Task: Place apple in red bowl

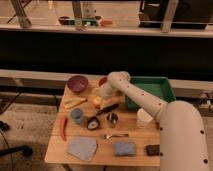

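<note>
The apple (pixel 96 102), small and yellow-orange, lies on the wooden table (pixel 57 145) left of centre. My gripper (pixel 101 95) is right over it at the end of the white arm and touches or nearly touches its upper right side. The arm reaches in from the lower right. The red bowl (pixel 102 80) sits at the table's back edge just behind the gripper, and the arm's wrist hides most of it.
A purple bowl (pixel 77 83) stands at the back left and a green tray (pixel 152 89) at the back right. Around the apple lie a yellow item (pixel 73 103), a blue cup (pixel 77 116), a red chili (pixel 63 127), a black-handled tool (pixel 102 113) and a metal cup (pixel 112 119). A cloth (pixel 82 148) and a sponge (pixel 124 148) lie in front.
</note>
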`<action>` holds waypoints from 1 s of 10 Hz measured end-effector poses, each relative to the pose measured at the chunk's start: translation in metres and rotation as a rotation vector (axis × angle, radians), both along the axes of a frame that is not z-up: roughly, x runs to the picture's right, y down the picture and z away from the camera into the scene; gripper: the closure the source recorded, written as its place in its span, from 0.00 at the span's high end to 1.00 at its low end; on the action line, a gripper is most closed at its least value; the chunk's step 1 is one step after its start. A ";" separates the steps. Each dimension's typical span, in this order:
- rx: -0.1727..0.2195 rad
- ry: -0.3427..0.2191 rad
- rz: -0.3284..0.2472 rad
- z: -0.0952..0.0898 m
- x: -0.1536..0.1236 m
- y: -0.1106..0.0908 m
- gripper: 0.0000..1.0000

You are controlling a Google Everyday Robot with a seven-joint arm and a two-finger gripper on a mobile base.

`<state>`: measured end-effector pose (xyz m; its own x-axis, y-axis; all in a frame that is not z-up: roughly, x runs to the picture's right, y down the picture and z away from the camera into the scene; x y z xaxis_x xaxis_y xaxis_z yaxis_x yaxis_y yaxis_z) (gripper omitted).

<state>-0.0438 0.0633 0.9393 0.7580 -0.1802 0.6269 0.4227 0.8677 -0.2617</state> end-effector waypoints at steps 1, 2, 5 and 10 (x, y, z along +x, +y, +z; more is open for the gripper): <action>-0.002 -0.003 0.003 0.000 0.000 -0.001 0.54; -0.005 -0.006 0.009 0.000 0.001 -0.001 0.42; 0.002 -0.008 0.034 -0.004 0.006 -0.007 0.10; 0.049 0.000 0.106 -0.041 0.021 -0.047 0.00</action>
